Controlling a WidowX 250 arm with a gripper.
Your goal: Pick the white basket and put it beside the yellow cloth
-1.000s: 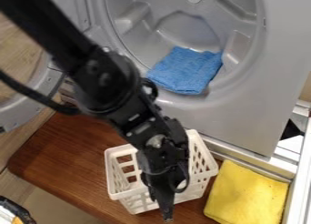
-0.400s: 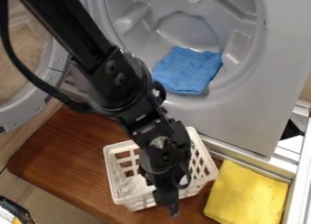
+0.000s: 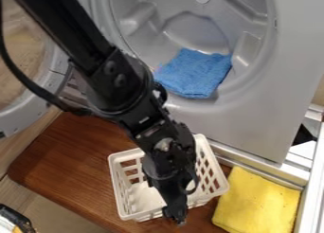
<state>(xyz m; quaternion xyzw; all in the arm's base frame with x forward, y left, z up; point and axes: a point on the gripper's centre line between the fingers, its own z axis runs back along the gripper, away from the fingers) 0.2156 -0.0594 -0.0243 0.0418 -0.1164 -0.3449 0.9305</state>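
Observation:
The black gripper (image 3: 174, 214) hangs over the near side of the white basket (image 3: 137, 213), its tip at the basket's front wall. The arm hides part of the basket's middle and of that wall, and whether the gripper holds the wall cannot be told. The basket stands upright on the brown wooden board. Just right of it lies the folded yellow cloth (image 3: 256, 202), with a narrow strip of wood between them at the front.
A grey washer drum (image 3: 190, 31) with a blue cloth (image 3: 195, 73) in it fills the upper part. Its round door (image 3: 47, 83) stands at the left. A metal frame edge (image 3: 310, 180) borders the yellow cloth on the right.
Over the last second the arm shifted slightly right, then a little back left. The basket has moved slightly, and its tilt has lessened. Both cloths have stayed in place.

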